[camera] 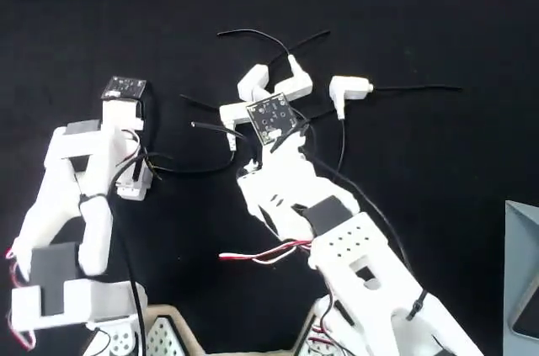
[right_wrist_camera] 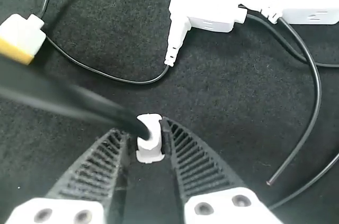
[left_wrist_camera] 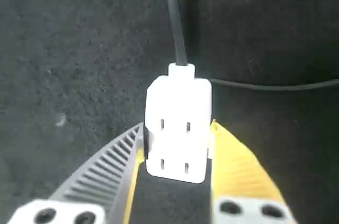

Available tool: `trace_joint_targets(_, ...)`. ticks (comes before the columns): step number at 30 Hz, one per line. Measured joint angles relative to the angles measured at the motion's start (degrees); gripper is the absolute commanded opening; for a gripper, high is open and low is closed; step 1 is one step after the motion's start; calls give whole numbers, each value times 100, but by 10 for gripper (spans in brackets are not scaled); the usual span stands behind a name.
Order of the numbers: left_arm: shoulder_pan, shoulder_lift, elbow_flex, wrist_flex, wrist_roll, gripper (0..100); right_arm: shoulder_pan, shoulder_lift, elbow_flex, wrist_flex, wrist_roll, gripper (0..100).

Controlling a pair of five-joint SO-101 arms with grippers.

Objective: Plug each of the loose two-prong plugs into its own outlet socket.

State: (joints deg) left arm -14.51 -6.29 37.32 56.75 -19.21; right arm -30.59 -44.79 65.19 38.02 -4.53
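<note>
My left gripper [left_wrist_camera: 177, 128] is shut on a white outlet socket [left_wrist_camera: 178, 123], whose two pairs of slots face the camera and whose black cable leads away over the cloth. In the high view this socket [camera: 133, 188] sits under the left arm at the table's left. My right gripper [right_wrist_camera: 148, 128] is shut on a small white plug [right_wrist_camera: 149, 140], its black cable running off to one side. Beyond it lie white sockets with plugs already in them [right_wrist_camera: 311, 4]. Another socket with a plug [camera: 349, 87] in it lies at the middle right.
Thin black cables [camera: 253, 34] loop across the black cloth around the white pieces in the middle [camera: 253, 80]. A grey box [camera: 522, 272] stands at the right edge. The right arm [camera: 337, 238] crosses the front middle of the table.
</note>
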Motion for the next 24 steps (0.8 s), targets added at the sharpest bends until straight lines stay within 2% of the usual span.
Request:
trace_joint_targets(4,97,-782,0,404,-387,123,0,0,0,0,0,14)
trace_joint_targets(7,413,-1574,158,818,-510,123,0,0,0,0,0,13)
trace_joint_targets(11,914,-2400,747,914,-519,123,123,0,0,0,167,13)
trace_joint_targets(17,1477,-2646,1802,334,-571,124,571,-246,0,220,387,13)
trace_joint_targets(21,1846,-2681,2277,26,-1196,129,712,-976,0,686,545,13)
trace_joint_targets(24,2040,-2681,2295,-18,-1512,216,809,-1670,0,993,598,13)
